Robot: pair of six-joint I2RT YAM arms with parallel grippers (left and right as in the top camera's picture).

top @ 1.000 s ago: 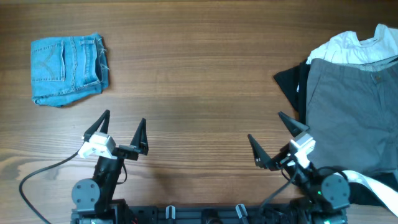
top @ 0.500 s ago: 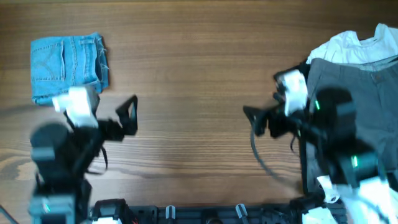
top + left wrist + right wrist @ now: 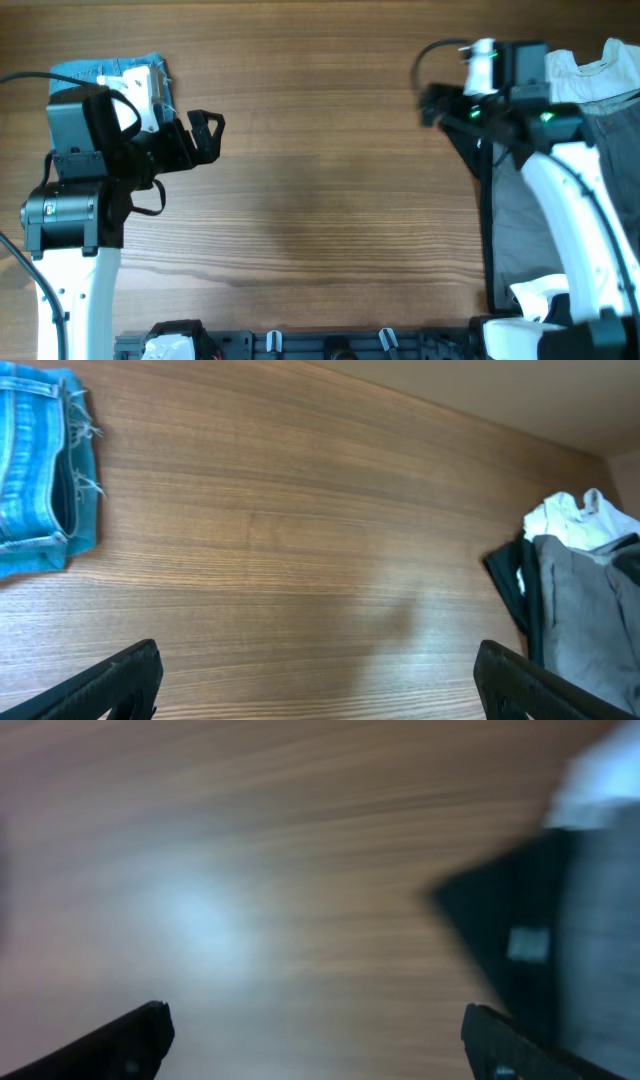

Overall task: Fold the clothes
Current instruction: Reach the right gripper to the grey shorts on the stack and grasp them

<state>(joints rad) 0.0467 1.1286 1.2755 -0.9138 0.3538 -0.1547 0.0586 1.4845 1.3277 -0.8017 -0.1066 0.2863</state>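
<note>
Folding not started: the grey shorts [image 3: 618,150] lay flat and unfolded at the right edge of the tabletop [image 3: 320,210], over a black garment [image 3: 508,575] and beside a crumpled white garment [image 3: 570,515]. Left pincer [image 3: 320,685] and right pincer [image 3: 318,1045] both gaped wide, empty. Shorts looked matte, plain woven; tabletop smooth wood grain. Frayed, folded denim shorts [image 3: 40,470] sat far left. Grasping and every fold were left to do.

Open table [image 3: 300,560] — denim [image 3: 35,470] left, clothes [image 3: 585,610] right.
</note>
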